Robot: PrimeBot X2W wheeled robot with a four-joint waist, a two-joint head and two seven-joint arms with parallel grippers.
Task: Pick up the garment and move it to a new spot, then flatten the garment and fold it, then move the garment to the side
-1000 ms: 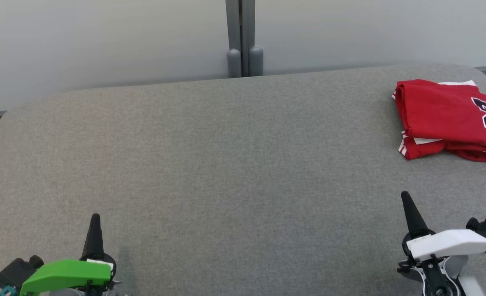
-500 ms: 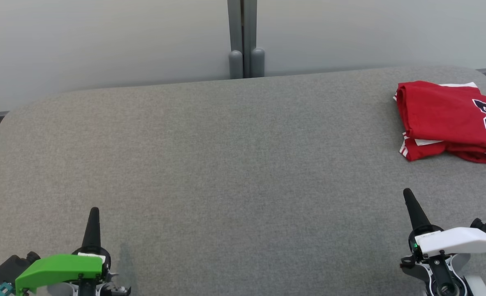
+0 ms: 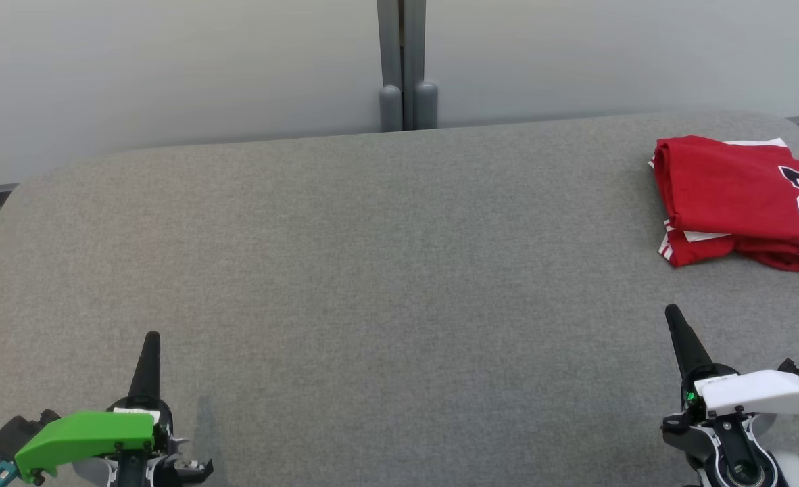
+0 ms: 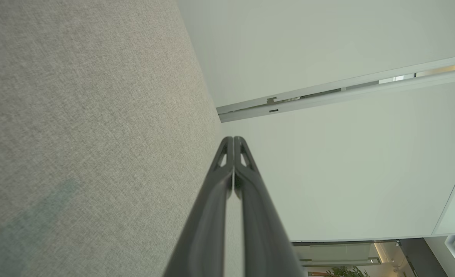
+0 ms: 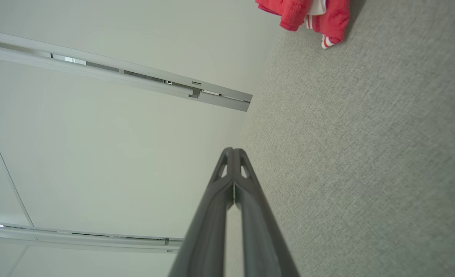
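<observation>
Your left gripper [image 3: 151, 340], near left: fingers pressed together, nothing between them. Your right gripper [image 3: 674, 313], near right: fingers likewise together and empty. Both are above the grey fabric table [image 3: 399, 257]. The red garment [image 3: 724, 189] lies folded at the table's far right corner, well apart from the right gripper.

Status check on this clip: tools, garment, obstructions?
Left tool shut, empty, low left. Right tool shut, empty, low right. Folded red jersey with white trim lying far right on grey fabric table. Nothing in the way.
</observation>
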